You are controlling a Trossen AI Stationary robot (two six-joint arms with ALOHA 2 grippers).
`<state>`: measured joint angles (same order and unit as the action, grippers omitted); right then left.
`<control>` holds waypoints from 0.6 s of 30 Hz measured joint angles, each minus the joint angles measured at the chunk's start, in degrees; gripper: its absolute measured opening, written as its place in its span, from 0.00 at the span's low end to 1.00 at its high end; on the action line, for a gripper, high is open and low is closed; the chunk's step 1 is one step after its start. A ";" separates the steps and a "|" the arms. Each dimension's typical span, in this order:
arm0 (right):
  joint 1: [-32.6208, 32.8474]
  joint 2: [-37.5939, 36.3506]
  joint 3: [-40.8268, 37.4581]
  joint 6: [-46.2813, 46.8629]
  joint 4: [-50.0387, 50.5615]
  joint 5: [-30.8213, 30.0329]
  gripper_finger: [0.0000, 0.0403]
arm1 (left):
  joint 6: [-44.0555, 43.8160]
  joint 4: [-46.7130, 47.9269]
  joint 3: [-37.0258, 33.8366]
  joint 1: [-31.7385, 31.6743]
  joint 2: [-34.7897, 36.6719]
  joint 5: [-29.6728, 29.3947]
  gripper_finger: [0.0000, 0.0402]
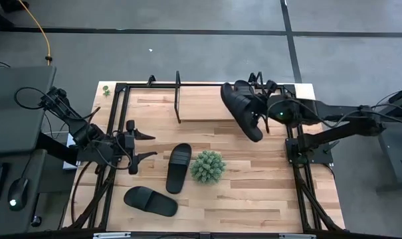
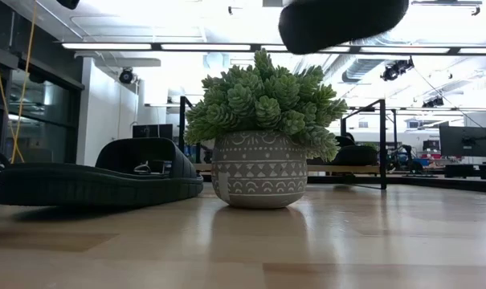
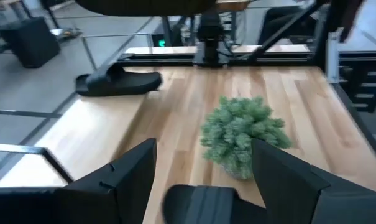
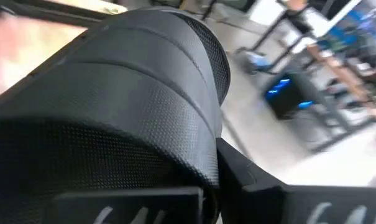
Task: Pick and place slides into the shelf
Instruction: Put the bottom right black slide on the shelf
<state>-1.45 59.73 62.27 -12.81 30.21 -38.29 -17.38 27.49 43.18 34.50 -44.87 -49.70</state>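
My right gripper is shut on a black slide and holds it in the air over the right end of the shelf. In the low view this slide hangs high above the plant. Another slide lies sole-down at the shelf's right end. Two more slides lie sole-down on the table, one in the middle and one near the front. My left gripper hovers open at the table's left, pointing at the middle slide, with nothing between its fingers. My right gripper holds the slide from the table's right side, at its right-hand long side. The ribbed strap fills its wrist view and hides the exact place of contact. The slide is lifted clear of the shelf and the table, tilted.
A round green spiky plant in a patterned pot stands in the table's middle, right beside the middle slide. Black hoop frames rise at the shelf's ends. Black rails run along the table's left and right edges.
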 joint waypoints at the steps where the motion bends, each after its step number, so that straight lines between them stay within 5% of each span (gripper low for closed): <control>1: -0.24 -0.24 -1.37 -1.06 -1.62 -1.70 0.00 | 0.03 0.20 -0.02 0.00 0.11 -0.55 0.61; 6: -4.23 1.21 -5.25 -2.23 -7.22 -8.24 0.00 | 0.08 0.97 -0.02 0.00 0.35 -0.92 0.61; 18: -12.46 10.90 -5.85 -1.69 -17.21 -4.96 0.00 | -1.29 1.03 -4.78 -0.02 7.57 -3.00 0.61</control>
<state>-13.91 70.63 56.42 -14.50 12.99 -43.24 -18.66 28.52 38.39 34.48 -37.30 -52.71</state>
